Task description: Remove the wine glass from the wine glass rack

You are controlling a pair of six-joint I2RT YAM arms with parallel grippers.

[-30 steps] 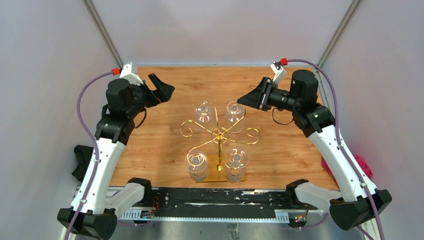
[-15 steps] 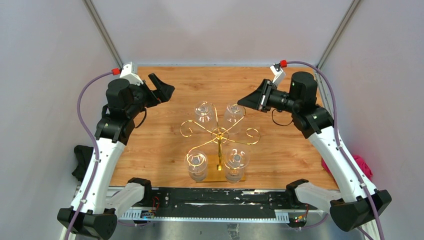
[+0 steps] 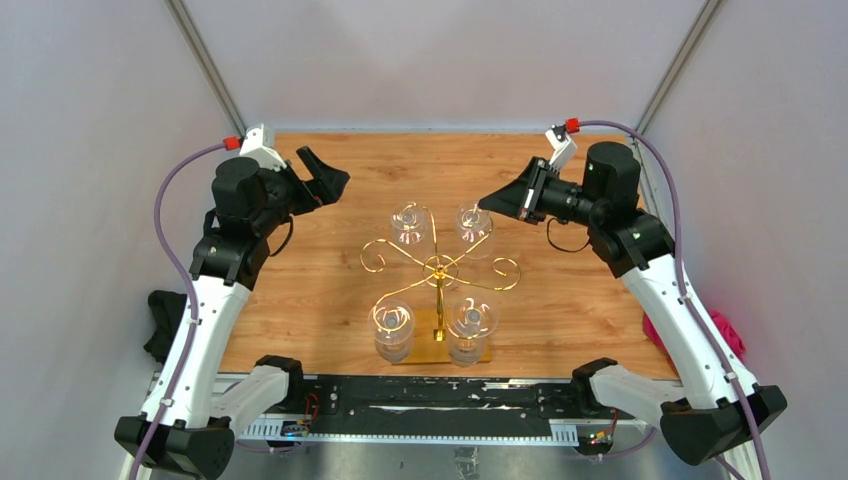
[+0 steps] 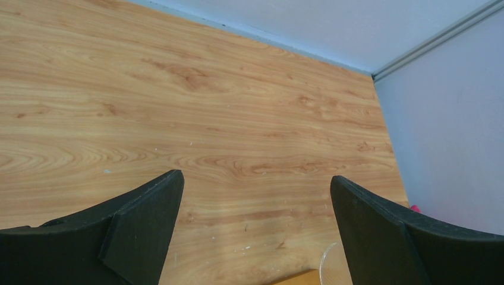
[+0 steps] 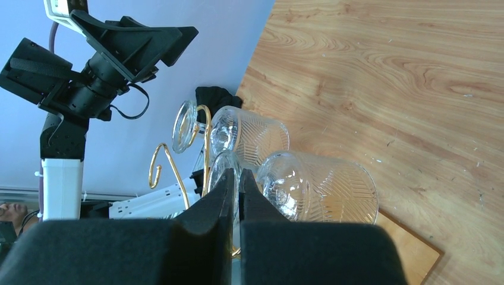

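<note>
The right gripper (image 3: 487,203) has its two fingers (image 5: 226,196) pressed flat together with almost no gap, and it holds the thin foot of the far-right glass. In the right wrist view the closed tips point at the cluster of hanging glasses and grip the foot of one of them. The tool hangs in the air just beyond and to the right of the rack's far-right glass, aimed inward and slightly down. The right arm (image 3: 655,275) rises from its base at the near right corner. It runs up along the right edge of the table (image 3: 310,290) and bends at the elbow, so that the forearm reaches toward the centre.

The left gripper (image 3: 328,170) has its jaws spread wide with nothing between them. In the left wrist view its fingers (image 4: 142,219) frame bare wood. The left arm (image 3: 215,290) mirrors the right, standing tall at the left edge with its tool raised over the far-left part of the table, well apart from the rack.

The wine glass rack (image 3: 438,266) stands on its wooden base (image 3: 440,350) at mid-table, toward the near edge and between the two arms. Four wine glasses hang from its curled gold arms: far left (image 3: 411,222), far right (image 3: 470,222), near left (image 3: 393,325) and near right (image 3: 470,322). All four are on the rack, and the right gripper is in contact with the far-right one.
</note>
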